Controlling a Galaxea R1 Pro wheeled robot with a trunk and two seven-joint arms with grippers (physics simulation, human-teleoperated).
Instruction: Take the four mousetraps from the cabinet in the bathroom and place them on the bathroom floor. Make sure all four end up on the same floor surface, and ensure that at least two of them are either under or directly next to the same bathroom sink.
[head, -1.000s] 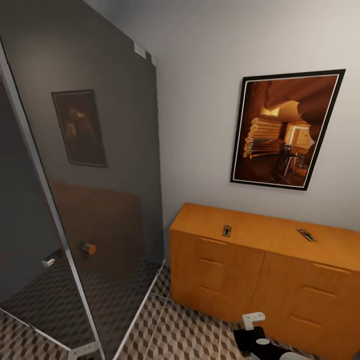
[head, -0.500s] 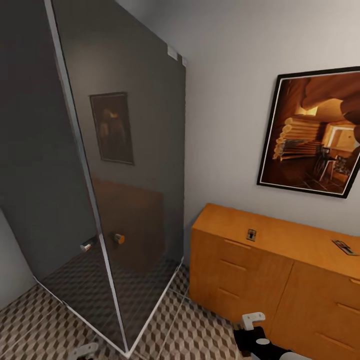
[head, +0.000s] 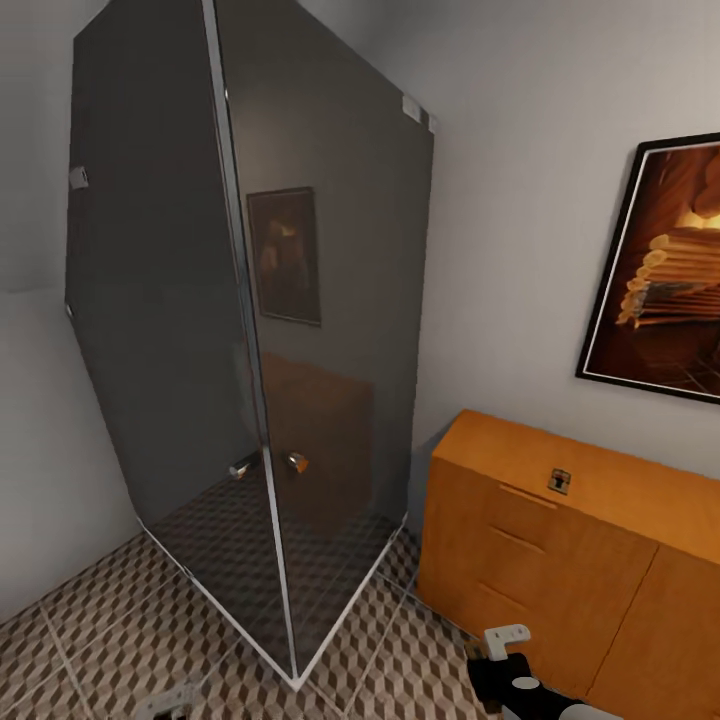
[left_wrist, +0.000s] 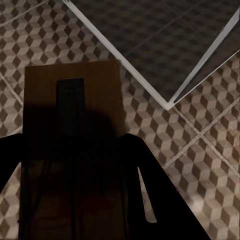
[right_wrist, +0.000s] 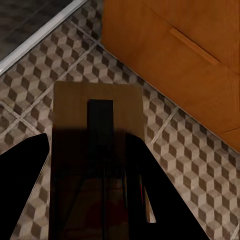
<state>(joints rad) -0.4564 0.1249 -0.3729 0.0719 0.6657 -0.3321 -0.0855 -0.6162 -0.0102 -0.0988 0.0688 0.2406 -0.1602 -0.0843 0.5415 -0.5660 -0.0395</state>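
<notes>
Left gripper (left_wrist: 75, 165): dark fingers closed against a flat rectangular wooden mousetrap (left_wrist: 72, 95) with a dark metal plate on its face, held above the bathroom floor (left_wrist: 210, 150). Right gripper (right_wrist: 92, 170): likewise clamped on a second mousetrap board (right_wrist: 97, 107), same plain wood, same dark strip down the middle, over the tiles and near the cabinet (right_wrist: 170, 55). Floor: large square tiles, brown, beige and white cube print, pale grout. Cabinet in head view (head: 520, 560): low, orange-brown, smooth flat drawer fronts with slim bar handles, set against the grey wall. One more mousetrap (head: 559, 481) flat on the cabinet top, near its front edge. Between wall and cabinet: a tall shower enclosure (head: 250, 350) of dark smoked glass, metal-framed edges, small round knobs (head: 296, 462) at the door seam, reflecting cabinet and picture. Framed picture (head: 665, 290), black frame, warm brown scene, on the wall above the cabinet. White and black part of the right arm (head: 510, 670) at the head view's lower edge.
</notes>
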